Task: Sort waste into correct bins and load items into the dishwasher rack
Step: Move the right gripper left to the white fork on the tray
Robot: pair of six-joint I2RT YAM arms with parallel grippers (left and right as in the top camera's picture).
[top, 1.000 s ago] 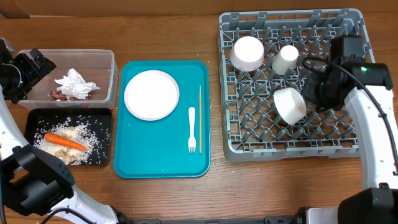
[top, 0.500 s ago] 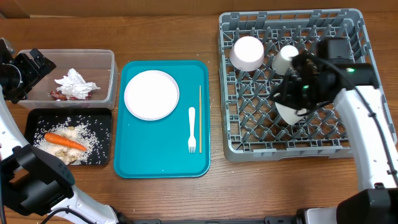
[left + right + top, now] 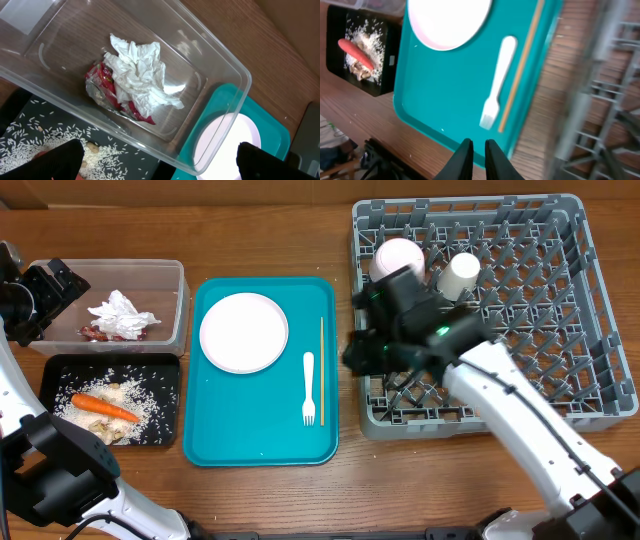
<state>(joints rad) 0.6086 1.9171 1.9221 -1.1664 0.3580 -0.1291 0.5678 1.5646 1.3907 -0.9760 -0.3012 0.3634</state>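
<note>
A white plate (image 3: 243, 332) with a pinkish rim, a white fork (image 3: 308, 387) and a wooden chopstick (image 3: 321, 370) lie on the teal tray (image 3: 262, 440). My right gripper (image 3: 353, 358) hangs between the tray and the grey rack (image 3: 600, 300). In the right wrist view it (image 3: 475, 150) is shut and empty, near the fork (image 3: 497, 85) and chopstick (image 3: 522, 65). A white bowl (image 3: 400, 258) and cup (image 3: 462, 272) stand in the rack. My left gripper (image 3: 42, 292) is open (image 3: 160, 167) over the clear tub (image 3: 181, 300), which holds the napkin (image 3: 142, 70) and red wrapper (image 3: 107, 85).
The black tray (image 3: 172, 395) at front left holds the carrot (image 3: 103, 407), rice and beige scraps. My right arm lies across the rack's left half and hides part of its floor. The rack's wall stands right beside the teal tray's right edge.
My right arm has swung left from the middle of the rack to its left edge, now covering the white dish it was beside. The left arm has not moved.
</note>
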